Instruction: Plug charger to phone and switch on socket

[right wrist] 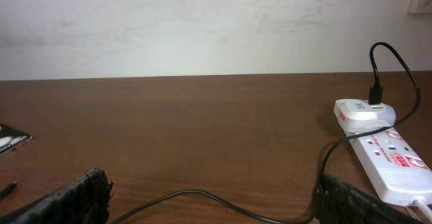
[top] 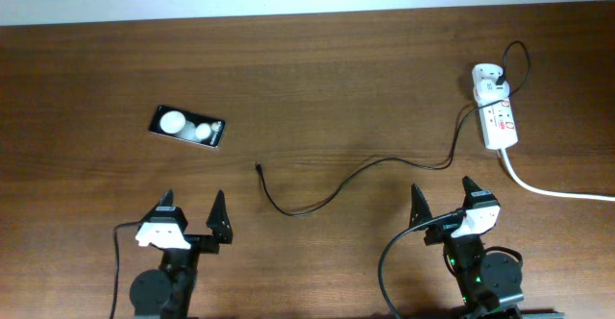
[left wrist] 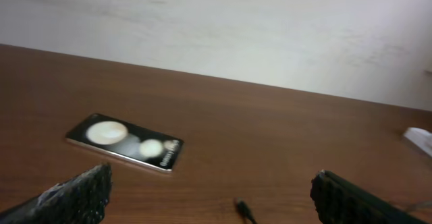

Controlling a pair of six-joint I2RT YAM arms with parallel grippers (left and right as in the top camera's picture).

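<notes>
The black phone (top: 188, 126) lies flat at the left of the table, with two white light spots on its face; it also shows in the left wrist view (left wrist: 125, 142). The thin black charger cable (top: 336, 189) runs from its free plug tip (top: 258, 168) to the white adapter (top: 487, 79), which sits in the white socket strip (top: 500, 117). My left gripper (top: 192, 213) is open and empty, near the front edge, below the phone. My right gripper (top: 443, 202) is open and empty, just in front of the cable (right wrist: 223, 200).
The socket's thick white cord (top: 557, 190) runs off to the right edge. The strip and adapter show at the right of the right wrist view (right wrist: 388, 156). A pale wall stands behind the table's far edge.
</notes>
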